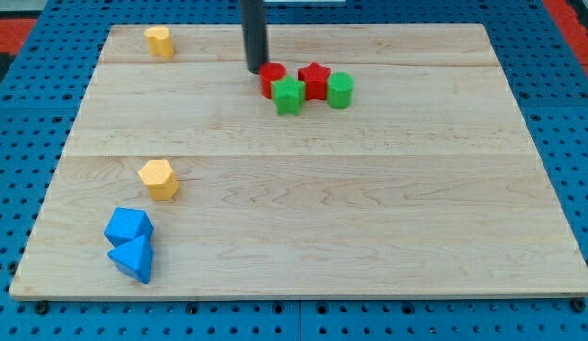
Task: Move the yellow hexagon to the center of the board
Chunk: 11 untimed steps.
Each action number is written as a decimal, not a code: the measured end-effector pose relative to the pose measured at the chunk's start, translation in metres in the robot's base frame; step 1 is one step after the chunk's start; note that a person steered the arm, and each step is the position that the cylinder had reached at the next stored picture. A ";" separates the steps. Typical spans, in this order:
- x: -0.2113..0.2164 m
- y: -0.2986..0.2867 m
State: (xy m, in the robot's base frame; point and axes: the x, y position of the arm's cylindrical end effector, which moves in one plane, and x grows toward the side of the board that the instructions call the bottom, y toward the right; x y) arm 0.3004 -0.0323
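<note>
Nearest the view's bottom, two blue blocks point(131, 243) sit touching at the wooden board's point(369, 218) left corner. Just above them lies the yellow hexagon point(159, 178), left of centre. My tip point(256, 69) holds nothing, pressing beside a red block point(271, 77) clustered with a green star point(289, 95), red star point(314, 80) and green block point(340, 89). Another yellow block point(160, 41) rests top left.
</note>
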 end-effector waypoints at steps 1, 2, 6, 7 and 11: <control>0.050 0.021; 0.067 -0.011; 0.220 -0.105; 0.206 -0.128; 0.196 -0.176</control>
State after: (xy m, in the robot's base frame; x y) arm 0.4965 -0.2085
